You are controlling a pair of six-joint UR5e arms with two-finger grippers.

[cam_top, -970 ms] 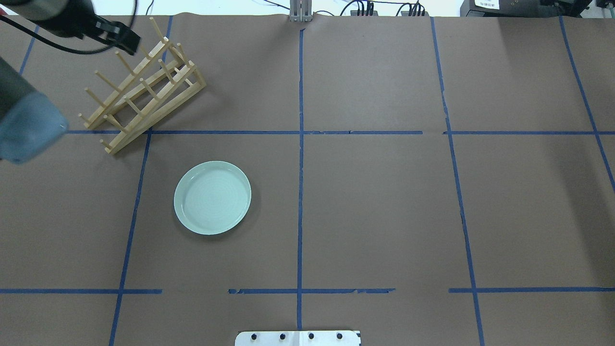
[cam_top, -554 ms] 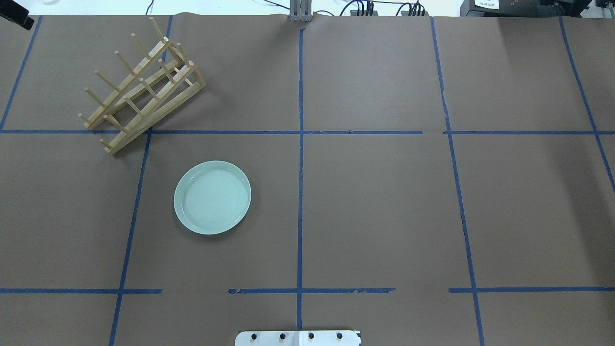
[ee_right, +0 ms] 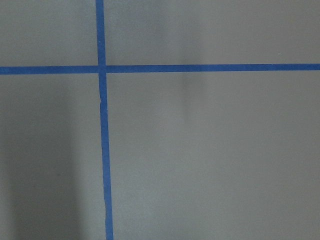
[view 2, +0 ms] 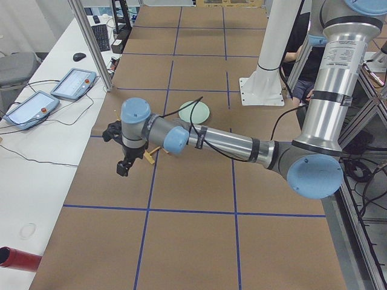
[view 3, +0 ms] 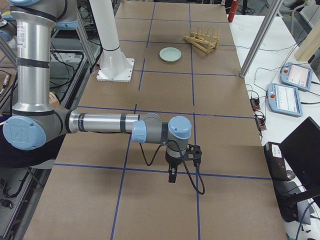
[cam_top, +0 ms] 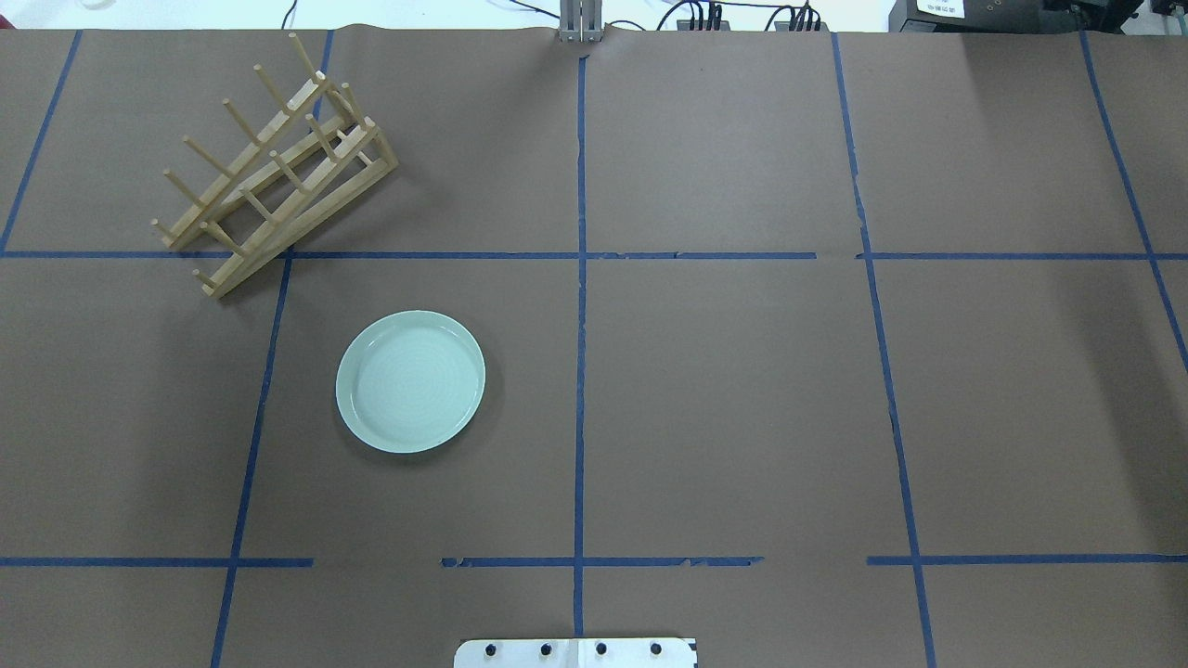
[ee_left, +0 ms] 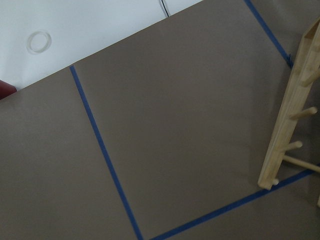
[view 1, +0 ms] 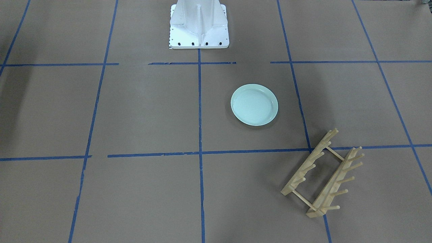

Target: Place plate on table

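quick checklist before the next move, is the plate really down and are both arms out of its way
1. Plate lying flat on the table, rim up: ok.
2. Plate apart from the wooden rack, not touching it: ok.
3. Rack pegs hold nothing: ok.
4. Left end effector off the plate, hanging over the table by the rack's end: ok.
5. Right end effector far from the plate, over bare table: ok.
6. Either end effector open or shut: cannot tell, they show in side views only.
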